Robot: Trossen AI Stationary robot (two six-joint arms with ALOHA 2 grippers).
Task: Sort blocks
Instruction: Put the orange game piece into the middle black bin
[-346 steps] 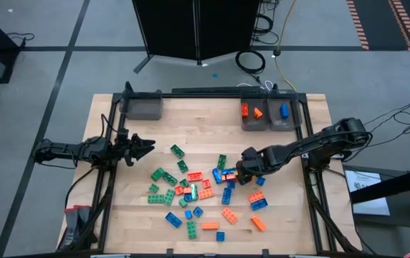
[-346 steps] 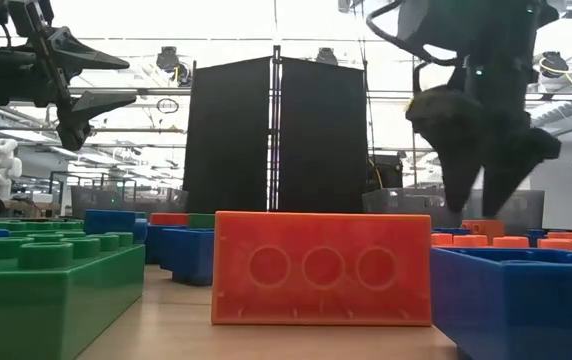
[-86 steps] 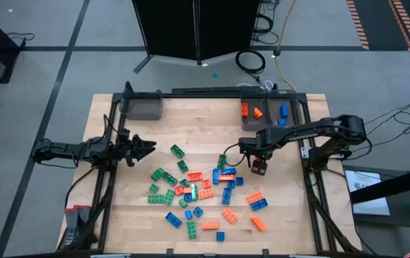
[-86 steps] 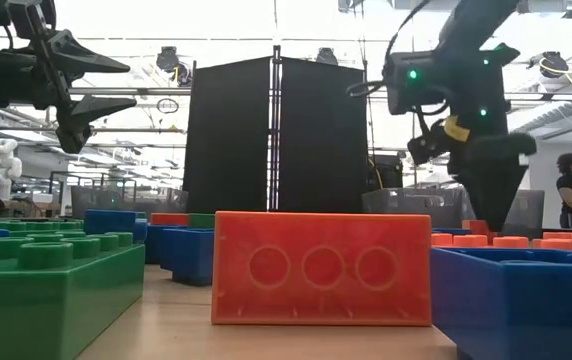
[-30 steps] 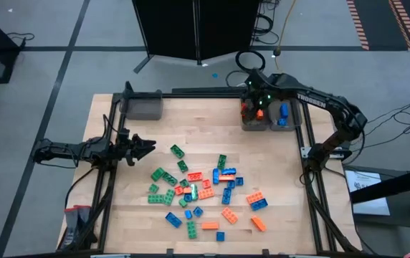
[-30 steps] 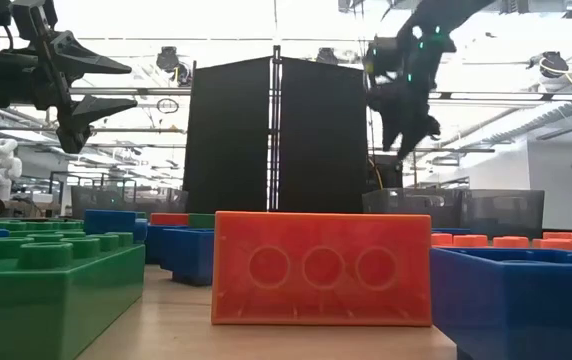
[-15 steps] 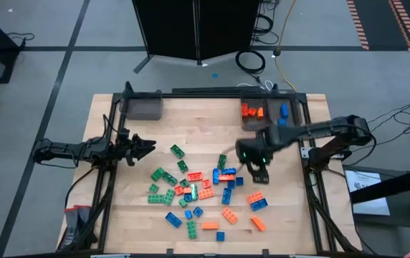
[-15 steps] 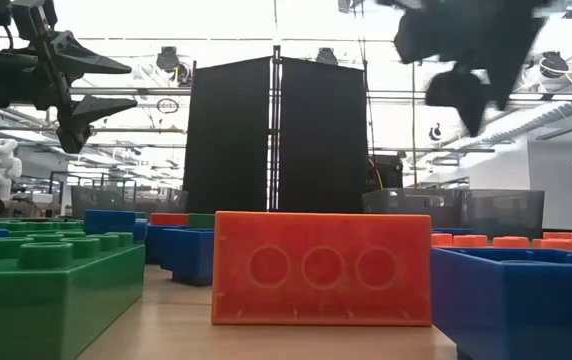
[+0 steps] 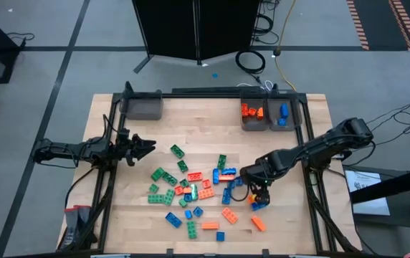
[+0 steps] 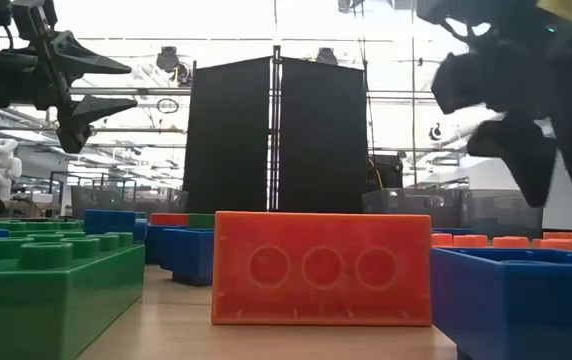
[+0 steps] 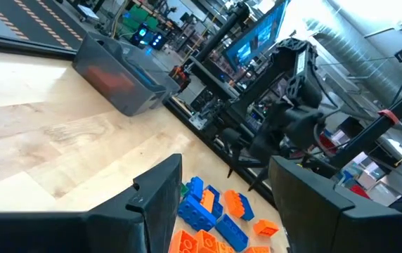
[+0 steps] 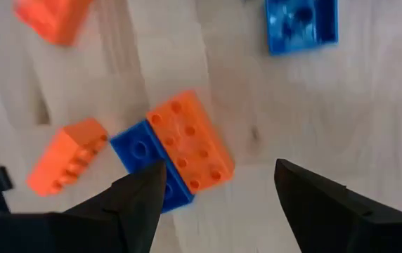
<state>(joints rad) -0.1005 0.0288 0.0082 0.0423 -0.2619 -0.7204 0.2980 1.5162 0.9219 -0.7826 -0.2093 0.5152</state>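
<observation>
Green, orange and blue blocks [image 9: 198, 190] lie scattered flat on the middle of the wooden table. My right gripper [image 9: 256, 190] hangs open at the pile's right side, pointing steeply down. In the right wrist view its fingers [image 12: 218, 169] stand apart above an orange block [image 12: 190, 140] that lies partly over a blue block [image 12: 139, 151]; they touch neither. My left gripper [image 9: 145, 148] waits open and level above the table's left edge, also seen high in the low view [image 10: 129, 83]. It holds nothing.
Two grey bins stand at the far right, one with orange blocks [image 9: 252, 112] and one with blue blocks [image 9: 283, 112]. A third grey bin [image 9: 142, 107] stands at the far left. Loose blocks [image 12: 67, 165] [image 12: 301, 24] lie close around my right gripper. Bare wood lies before the bins.
My right gripper has swung from above the orange bin at the far edge toward the near edge and come down over the pile's right side. It has rolled and tipped to point more steeply down. Some blocks have moved into the bins.
</observation>
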